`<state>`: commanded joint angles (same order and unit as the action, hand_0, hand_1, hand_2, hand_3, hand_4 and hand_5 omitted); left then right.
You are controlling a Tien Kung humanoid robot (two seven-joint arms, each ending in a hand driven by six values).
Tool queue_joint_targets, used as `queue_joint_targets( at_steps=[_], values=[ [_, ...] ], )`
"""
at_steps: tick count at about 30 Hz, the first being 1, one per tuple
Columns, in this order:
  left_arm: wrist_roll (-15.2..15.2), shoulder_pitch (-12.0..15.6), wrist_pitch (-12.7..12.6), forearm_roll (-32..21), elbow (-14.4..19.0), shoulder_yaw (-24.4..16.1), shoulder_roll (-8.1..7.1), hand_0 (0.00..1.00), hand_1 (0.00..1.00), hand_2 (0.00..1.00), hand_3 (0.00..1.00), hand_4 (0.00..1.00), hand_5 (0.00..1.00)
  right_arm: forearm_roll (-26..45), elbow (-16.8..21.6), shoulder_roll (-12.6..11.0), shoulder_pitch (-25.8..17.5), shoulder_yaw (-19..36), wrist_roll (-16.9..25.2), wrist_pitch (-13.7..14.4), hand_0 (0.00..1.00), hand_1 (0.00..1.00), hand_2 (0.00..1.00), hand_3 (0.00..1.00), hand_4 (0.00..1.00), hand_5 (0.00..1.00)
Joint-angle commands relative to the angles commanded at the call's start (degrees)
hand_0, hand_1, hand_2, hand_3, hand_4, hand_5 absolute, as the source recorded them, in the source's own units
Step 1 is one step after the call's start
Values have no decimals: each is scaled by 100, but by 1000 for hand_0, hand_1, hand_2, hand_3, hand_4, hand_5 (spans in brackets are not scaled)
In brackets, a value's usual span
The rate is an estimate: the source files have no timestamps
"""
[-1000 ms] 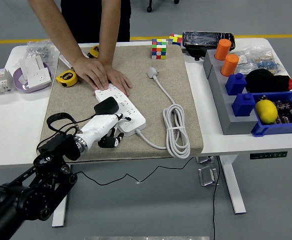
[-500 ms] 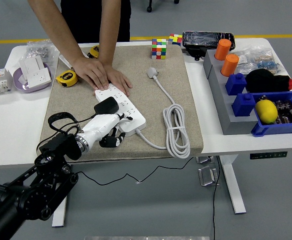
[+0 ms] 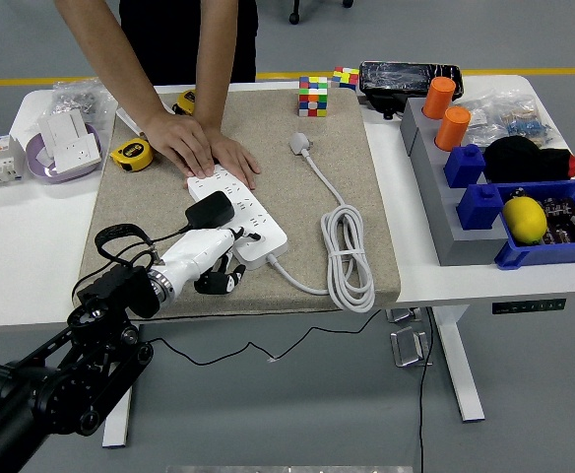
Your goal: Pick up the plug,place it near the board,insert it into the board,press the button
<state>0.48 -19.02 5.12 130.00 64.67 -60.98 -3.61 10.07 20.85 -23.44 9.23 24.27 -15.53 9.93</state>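
Still little change from the earlier frames: left hand sits at the near end of the white power strip, shifted only slightly toward the near edge. Its fingers are curled; I cannot tell whether they hold anything. Black plug stands seated in the strip, just beyond the hand, same spot as before. Person's hands press flat on the strip's far end, unmoved. White cable lies coiled on the beige mat, right of the strip. Right arm not visible.
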Motion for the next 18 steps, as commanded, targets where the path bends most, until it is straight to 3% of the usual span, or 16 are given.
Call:
queue_joint_targets(
  at_steps=[11,18],
  values=[
    [-4,-6,48,0,-34,-8,5,189,45,161,803,508,2,-2,2,5,3,14,5,5,806,764,752,779,998,998],
    [-31,40,-88,0,144,-132,-3,188,45,161,795,506,2,1,1,4,1,-9,4,11,805,765,752,780,998,998]
  ],
)
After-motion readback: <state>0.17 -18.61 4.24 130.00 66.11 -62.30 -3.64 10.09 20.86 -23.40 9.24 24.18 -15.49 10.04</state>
